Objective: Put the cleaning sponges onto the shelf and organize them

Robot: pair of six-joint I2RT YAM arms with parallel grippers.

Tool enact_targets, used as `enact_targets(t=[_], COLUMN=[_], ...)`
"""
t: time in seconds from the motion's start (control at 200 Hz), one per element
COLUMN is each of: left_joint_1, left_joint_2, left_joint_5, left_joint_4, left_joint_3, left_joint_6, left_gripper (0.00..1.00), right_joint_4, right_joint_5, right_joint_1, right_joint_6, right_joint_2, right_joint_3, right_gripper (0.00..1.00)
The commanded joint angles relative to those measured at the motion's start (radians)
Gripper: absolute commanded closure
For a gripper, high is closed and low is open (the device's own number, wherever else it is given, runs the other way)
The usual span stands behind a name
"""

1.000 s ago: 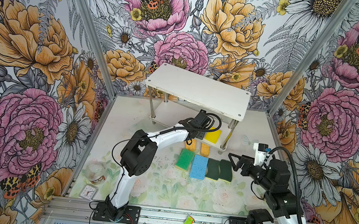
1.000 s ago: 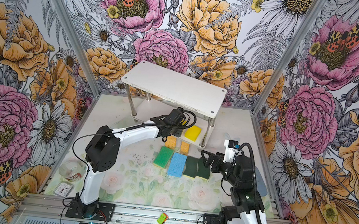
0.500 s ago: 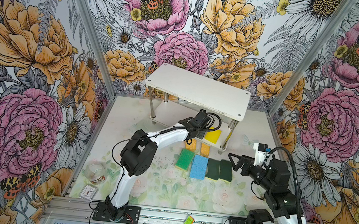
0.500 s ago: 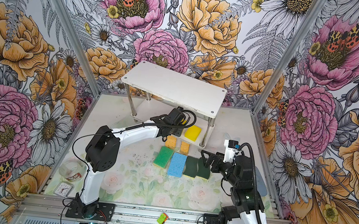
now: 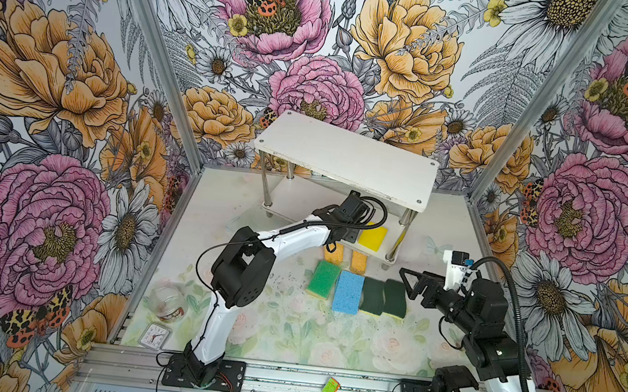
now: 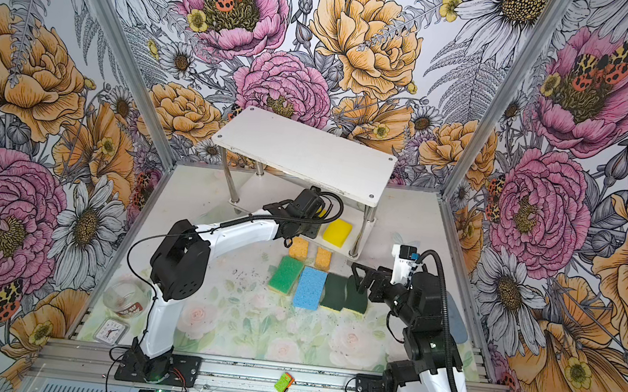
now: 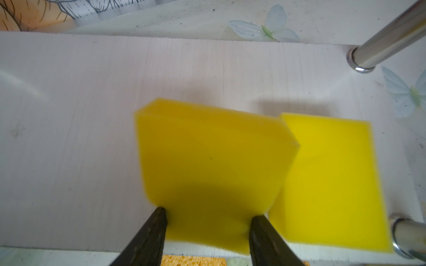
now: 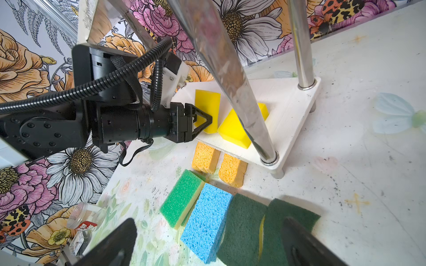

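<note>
Near the 5 o'clock corner of the shelf (image 5: 344,160), the left jaws clamp a yellow sponge (image 8: 207,103) upright over the lower board (image 7: 92,115), with a second yellow sponge (image 5: 373,236) flat at its 3 o'clock. At 6 o'clock from the shelf, orange sponges (image 5: 333,252), a green-topped sponge (image 5: 324,278), a blue sponge (image 5: 348,297) and dark-green sponges (image 5: 372,295) lie on the table (image 5: 290,323). The right jaws stand wide and empty at their 3 o'clock.

1 yellow sponge (image 5: 372,236) flat on shelf (image 5: 348,160)
</note>
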Motion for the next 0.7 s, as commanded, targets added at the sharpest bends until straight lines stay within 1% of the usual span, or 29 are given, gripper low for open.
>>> enact_targets(t=[0.0, 0.696], left_joint_1=[0.012, 0.012], left_joint_2=[0.009, 0.007], left_joint_5=[0.023, 0.03], left_joint_4=[-0.002, -0.003], left_joint_3=[0.022, 0.017], left_joint_6=[-0.019, -0.025], left_gripper=[0.44, 0.42], right_joint_4=[-0.001, -0.001], right_joint_5=[0.009, 0.01], right_joint_1=[0.005, 0.005], right_joint_6=[-0.002, 0.001], right_joint_2=[-0.008, -0.013], right_joint_3=[-0.01, -0.013], right_gripper=[0.0, 0.0])
